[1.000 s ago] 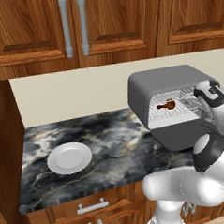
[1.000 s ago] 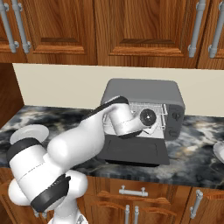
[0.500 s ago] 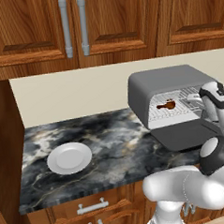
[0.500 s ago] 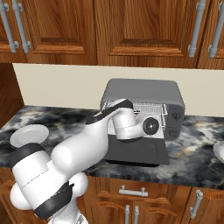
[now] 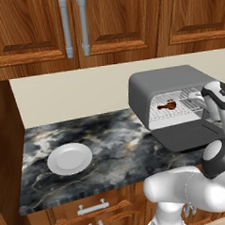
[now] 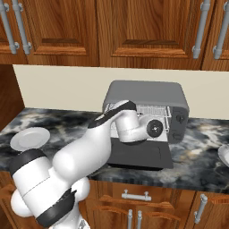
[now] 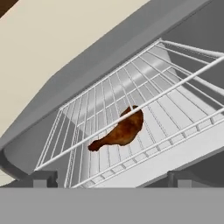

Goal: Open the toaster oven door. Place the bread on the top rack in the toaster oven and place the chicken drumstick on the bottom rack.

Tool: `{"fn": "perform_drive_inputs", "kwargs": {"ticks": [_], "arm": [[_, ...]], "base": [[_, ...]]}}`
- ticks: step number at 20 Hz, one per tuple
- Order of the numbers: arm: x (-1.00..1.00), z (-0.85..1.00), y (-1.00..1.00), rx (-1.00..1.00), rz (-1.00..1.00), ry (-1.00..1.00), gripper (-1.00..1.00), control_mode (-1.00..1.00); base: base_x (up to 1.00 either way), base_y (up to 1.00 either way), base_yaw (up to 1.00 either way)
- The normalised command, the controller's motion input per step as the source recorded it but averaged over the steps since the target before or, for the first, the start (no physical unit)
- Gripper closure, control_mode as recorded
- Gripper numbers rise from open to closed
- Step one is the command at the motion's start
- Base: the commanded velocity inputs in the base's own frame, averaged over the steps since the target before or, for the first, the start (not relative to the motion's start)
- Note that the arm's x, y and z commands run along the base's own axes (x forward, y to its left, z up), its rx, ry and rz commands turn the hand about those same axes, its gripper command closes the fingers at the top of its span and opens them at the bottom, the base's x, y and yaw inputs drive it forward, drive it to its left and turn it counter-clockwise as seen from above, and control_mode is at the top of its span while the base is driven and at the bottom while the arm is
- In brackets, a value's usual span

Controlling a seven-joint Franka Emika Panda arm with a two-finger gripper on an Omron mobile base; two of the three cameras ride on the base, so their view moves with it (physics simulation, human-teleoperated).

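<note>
The dark grey toaster oven (image 5: pixel 169 82) stands on the counter with its door (image 5: pixel 189 135) folded down flat in front. Inside, the dark brown chicken drumstick (image 7: pixel 120 131) lies on the bottom rack (image 7: pixel 153 151). The front bar of the top rack (image 7: pixel 175 85) crosses in front of it. From the left base the drumstick (image 5: pixel 168 105) shows deep in the oven's left half. My gripper (image 7: pixel 111 179) hovers at the oven mouth, open, with nothing between its fingertips (image 7: pixel 43 178). It hangs over the door at the right of the opening (image 5: pixel 196 96). The bread is out of view.
A white plate (image 5: pixel 70 158) sits bare on the dark marble counter (image 5: pixel 111 142), left of the oven. Another plate's rim (image 6: pixel 223 154) shows at the far right. Wooden cabinets (image 5: pixel 104 20) hang above, and my arm (image 6: pixel 120 125) crosses in front of the oven (image 6: pixel 143 91).
My arm has shifted slightly to the right in front of the oven. The gripper has stayed open and the drumstick has not moved.
</note>
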Motion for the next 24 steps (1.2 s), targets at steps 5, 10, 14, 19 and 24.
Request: {"fn": "perform_drive_inputs", "kwargs": {"ticks": [5, 10, 14, 19, 24], "arm": [[0.01, 0.06, 0.0, 0.1, 0.06, 0.0, -1.0, -1.0], [0.17, 0.0, 0.0, 0.08, 0.03, 0.0, -1.0, -1.0], [0.17, -0.07, 0.0, 0.02, 0.0, 0.0, -1.0, -1.0], [0.15, -0.2, 0.0, 0.0, 0.0, 0.0, -1.0, -1.0], [0.02, -0.13, 0.0, 0.0, 0.0, -0.05, -1.0, -1.0]], "base": [[0.0, 0.0, 0.0], [0.0, 0.0, 0.0], [0.0, 0.0, 0.0], [0.0, 0.0, 0.0], [0.0, 0.0, 0.0]]}}
